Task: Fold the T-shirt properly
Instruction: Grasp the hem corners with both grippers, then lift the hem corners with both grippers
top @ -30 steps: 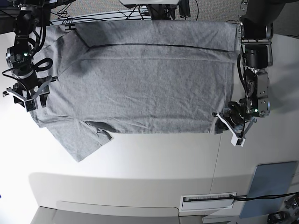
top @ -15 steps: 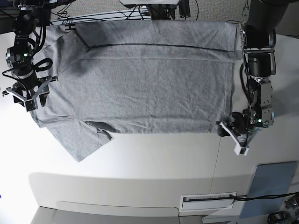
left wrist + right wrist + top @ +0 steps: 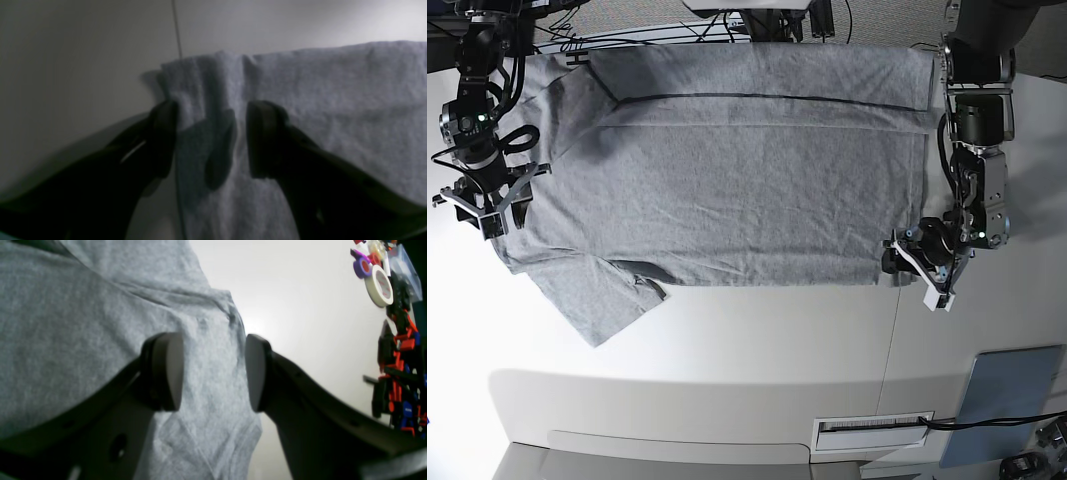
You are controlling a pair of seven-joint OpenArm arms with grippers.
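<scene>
The grey T-shirt (image 3: 727,170) lies spread flat on the white table (image 3: 757,340), plain side up, with one sleeve (image 3: 597,300) sticking out at the lower left. My left gripper (image 3: 909,263) is at the shirt's lower right hem corner. In the left wrist view it (image 3: 213,140) is open, its fingers (image 3: 163,140) straddling a raised fold of that corner (image 3: 206,86). My right gripper (image 3: 487,205) is over the shirt's left edge. In the right wrist view it (image 3: 213,370) is open well above the cloth (image 3: 66,323), holding nothing.
A grey-blue pad (image 3: 1012,400) and a labelled slot (image 3: 872,430) lie at the lower right of the table. Cables (image 3: 557,40) run behind the shirt's far edge. Tape rolls (image 3: 378,280) and red and blue parts (image 3: 403,373) sit beyond the right gripper.
My left gripper drew away from the hem corner toward the lower right, then came back onto it. The right arm and the shirt have not moved.
</scene>
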